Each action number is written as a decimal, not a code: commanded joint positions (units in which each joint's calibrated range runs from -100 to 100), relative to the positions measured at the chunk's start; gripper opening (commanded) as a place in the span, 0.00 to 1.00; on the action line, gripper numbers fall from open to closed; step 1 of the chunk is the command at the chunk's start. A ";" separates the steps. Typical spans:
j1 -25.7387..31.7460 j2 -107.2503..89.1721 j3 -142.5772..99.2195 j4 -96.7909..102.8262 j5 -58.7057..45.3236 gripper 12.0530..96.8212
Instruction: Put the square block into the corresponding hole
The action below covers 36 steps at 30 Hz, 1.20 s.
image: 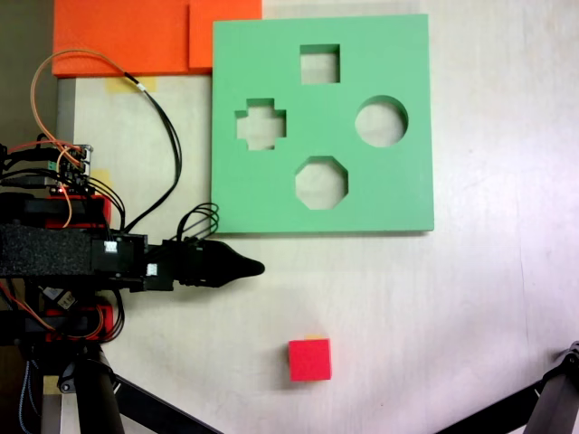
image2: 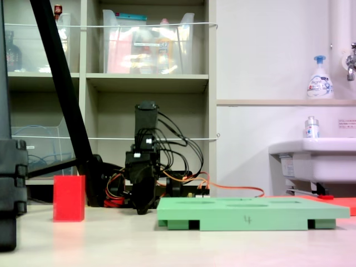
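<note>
Nothing done yet: the square block (image: 309, 359) sits loose on the table (image: 470, 307), on the left in the low camera's view, clear of the board.

Gripper (image: 256, 268) hovers past it, empty; block lies at about 5 o'clock from the tip in the top-down fixed view, well apart. Jaws overlap in both fixed views, so opening cannot be told.

To the right in the low view, green board (image: 398, 190); its square hole (image: 319, 63) sits empty at 12 o'clock. Grasp, carry and insertion all remain.
</note>
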 commanded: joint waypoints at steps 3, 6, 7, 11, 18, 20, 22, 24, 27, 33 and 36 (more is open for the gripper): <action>-0.05 -0.41 -2.06 -3.26 -0.15 0.44; 0.00 -0.41 -2.06 -3.26 -0.15 0.44; 0.00 -0.41 -2.06 -3.26 -0.15 0.44; 0.00 -0.41 -2.06 -3.26 -0.15 0.44; 0.00 -0.41 -2.06 -3.26 -0.15 0.44; -0.05 -0.41 -2.06 -3.26 -0.20 0.44; 0.00 -0.41 -2.06 -3.26 -0.15 0.44; 0.00 -0.41 -2.06 -3.26 -0.15 0.44; -0.54 -0.41 -2.06 -3.35 0.10 0.43; -6.25 -0.41 -2.06 -3.26 11.77 0.44; -7.91 -0.41 -2.06 -2.10 17.34 0.44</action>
